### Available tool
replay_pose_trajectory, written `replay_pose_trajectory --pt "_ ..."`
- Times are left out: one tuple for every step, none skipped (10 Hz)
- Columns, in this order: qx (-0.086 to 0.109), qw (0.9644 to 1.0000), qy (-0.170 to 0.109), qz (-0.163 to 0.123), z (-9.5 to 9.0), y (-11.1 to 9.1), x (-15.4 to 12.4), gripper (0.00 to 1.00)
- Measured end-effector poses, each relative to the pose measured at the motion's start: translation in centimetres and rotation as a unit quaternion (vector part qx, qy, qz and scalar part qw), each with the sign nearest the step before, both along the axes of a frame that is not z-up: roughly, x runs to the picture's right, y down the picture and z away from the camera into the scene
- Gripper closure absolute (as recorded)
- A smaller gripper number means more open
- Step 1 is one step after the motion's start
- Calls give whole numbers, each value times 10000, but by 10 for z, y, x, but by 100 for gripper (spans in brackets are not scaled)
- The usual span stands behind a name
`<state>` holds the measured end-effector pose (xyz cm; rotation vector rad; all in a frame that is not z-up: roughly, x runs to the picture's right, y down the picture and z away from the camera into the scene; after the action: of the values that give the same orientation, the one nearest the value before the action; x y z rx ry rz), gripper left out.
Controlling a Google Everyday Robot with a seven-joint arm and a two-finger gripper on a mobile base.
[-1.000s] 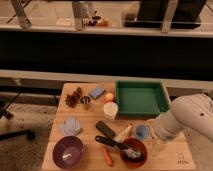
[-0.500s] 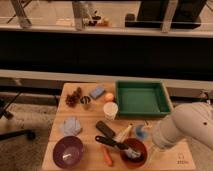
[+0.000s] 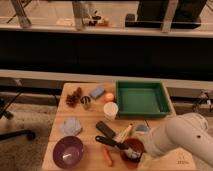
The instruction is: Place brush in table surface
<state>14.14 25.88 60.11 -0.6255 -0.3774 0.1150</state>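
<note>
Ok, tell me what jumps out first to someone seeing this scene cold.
The bulky white robot arm fills the picture's lower right, its gripper well above the dark red bowl at the table's front edge. The brush lies with its head in that bowl, its black handle sticking out leftward over the table surface. Behind them, at the back right, sits an empty green tray.
</note>
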Motion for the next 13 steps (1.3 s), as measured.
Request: replay_pose_trajectory --pt "14 10000 -17 5 -1 4 -2 20" --pt "23 10000 -39 10 -2 7 -5 20" --pt "41 10000 -75 -9 -2 10 -10 20" --pt "61 9999 -87 -8 -4 13 -14 20" --pt "85 9999 -99 -2 -6 14 -18 20" --pt "129 9999 -112 11 -8 15 -23 20" --pt "168 9998 -106 37 -9 15 -27 20" --pt "197 9997 -94 59 -9 15 -29 20" --pt "239 9996 -57 110 -8 13 -32 20" --pt "261 9995 -18 149 -7 12 -34 20" --pt "290 9994 24 183 -5 10 -37 20" --pt "309 9992 73 233 -3 8 -39 20" --pt "317 9990 138 275 0 7 -42 20"
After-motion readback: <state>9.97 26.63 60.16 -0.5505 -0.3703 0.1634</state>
